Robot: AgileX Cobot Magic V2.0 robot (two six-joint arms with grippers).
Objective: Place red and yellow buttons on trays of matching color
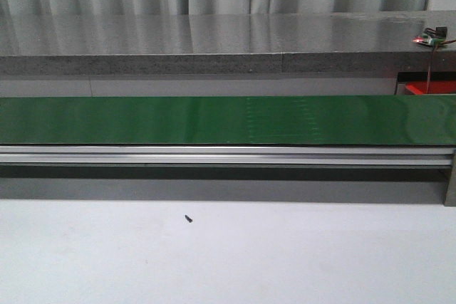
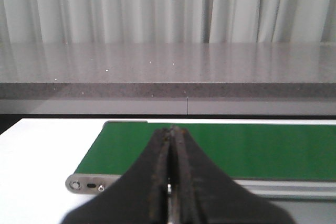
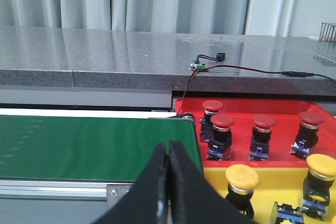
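Four red buttons [image 3: 222,121] on red tray [image 3: 283,109] beyond right hand [image 3: 169,153] (pressed closed).

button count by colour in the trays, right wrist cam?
Red buttons, on the red tray: 4
Yellow buttons, on the yellow tray: at least 3 in view; the tray runs out of frame, so there may be more
Total visible: at least 7

Green belt [image 1: 214,120], red tray [image 3: 283,109], yellow tray [image 3: 273,174].
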